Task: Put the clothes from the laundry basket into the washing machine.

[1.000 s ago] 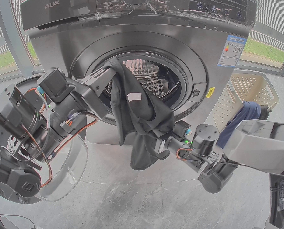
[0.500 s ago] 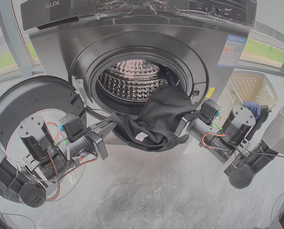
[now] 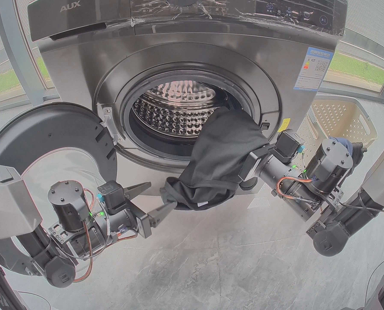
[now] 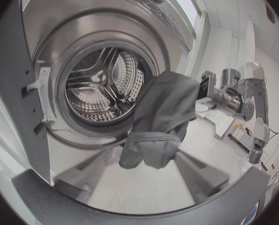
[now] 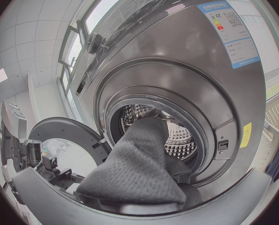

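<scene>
A black garment [image 3: 222,151] hangs over the lower right rim of the washing machine's open drum [image 3: 179,108]. My right gripper [image 3: 243,173] is shut on it, with the cloth draped over the fingers. The same garment [image 5: 139,163] covers most of the gripper in the right wrist view. My left gripper [image 3: 163,193] is open, low in front of the machine, and its fingertips sit just beside the garment's hanging hem [image 4: 148,147]. The laundry basket [image 3: 346,117] stands to the right of the machine with a blue garment [image 3: 342,143] in it.
The round door [image 3: 50,130] stands swung open to the left, behind my left arm. Grey tiled floor [image 3: 209,259] lies in front of the machine. The basket's perforated wall [image 5: 273,116] is close beside my right arm.
My left gripper has let go of the black garment, opened and dropped low to the left. My right gripper has carried the garment up against the drum opening.
</scene>
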Robot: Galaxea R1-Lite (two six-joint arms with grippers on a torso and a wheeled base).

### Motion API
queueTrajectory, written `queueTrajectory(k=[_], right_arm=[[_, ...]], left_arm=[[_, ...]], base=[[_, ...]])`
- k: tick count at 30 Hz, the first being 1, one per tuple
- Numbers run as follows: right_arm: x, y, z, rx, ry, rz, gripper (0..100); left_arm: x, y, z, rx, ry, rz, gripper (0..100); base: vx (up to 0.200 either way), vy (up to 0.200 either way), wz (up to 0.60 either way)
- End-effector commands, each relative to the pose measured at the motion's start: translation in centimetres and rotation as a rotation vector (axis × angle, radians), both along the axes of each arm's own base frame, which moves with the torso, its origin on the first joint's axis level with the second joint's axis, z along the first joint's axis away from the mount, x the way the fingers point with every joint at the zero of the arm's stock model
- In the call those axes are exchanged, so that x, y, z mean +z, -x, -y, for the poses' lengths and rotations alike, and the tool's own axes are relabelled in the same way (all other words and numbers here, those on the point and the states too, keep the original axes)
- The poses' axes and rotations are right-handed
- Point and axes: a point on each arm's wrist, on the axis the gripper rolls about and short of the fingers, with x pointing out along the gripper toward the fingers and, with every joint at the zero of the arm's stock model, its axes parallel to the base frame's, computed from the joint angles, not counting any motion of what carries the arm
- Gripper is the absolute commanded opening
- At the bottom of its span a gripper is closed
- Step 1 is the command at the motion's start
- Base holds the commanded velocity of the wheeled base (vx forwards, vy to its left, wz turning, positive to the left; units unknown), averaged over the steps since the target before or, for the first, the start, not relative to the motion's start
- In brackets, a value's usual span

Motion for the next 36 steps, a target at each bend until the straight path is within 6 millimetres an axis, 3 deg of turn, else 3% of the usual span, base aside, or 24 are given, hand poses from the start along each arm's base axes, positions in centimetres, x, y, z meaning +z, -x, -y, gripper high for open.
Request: queueTrajectory(k=[1,7,14,18,23,27,36], right_arm=[[0.5,0.0,-0.5,0.011,-0.014,0.017,0],[1.0,-0.1,-1.1,0.023,-0.034,0.035,0],[1.1,0.0,-1.3,0.029,-0.032,0.035,0],[0.5,0.2,-2.0,0.049,-0.023,0.022,0],[0.1,0.4,-2.5,0.060,-0.016,0.016,0],[-0.1,0.1,-2.7,0.060,-0.012,0.013,0],[-0.1,-0.2,-3.0,0.059,-0.014,0.019,0]], left_arm=[[-2.2,1.6,-0.2,-0.057,-0.071,-0.085,100],[-3.9,3.3,-1.0,-0.148,-0.176,-0.122,100],[-2.9,3.2,-1.1,-0.189,-0.164,-0.066,100],[0.0,-0.1,2.1,-0.172,-0.039,0.069,100],[2.0,-2.5,4.7,-0.153,0.085,0.127,100],[1.6,-3.3,5.7,-0.163,0.092,0.131,100],[0.3,-3.1,7.6,-0.212,0.081,0.107,100]], base=[[0.000,0.000,0.00],[0.000,0.000,0.00],[0.000,0.000,0.00],[0.000,0.000,0.00],[0.000,0.000,0.00],[0.000,0.000,0.00],[0.000,0.000,0.00]])
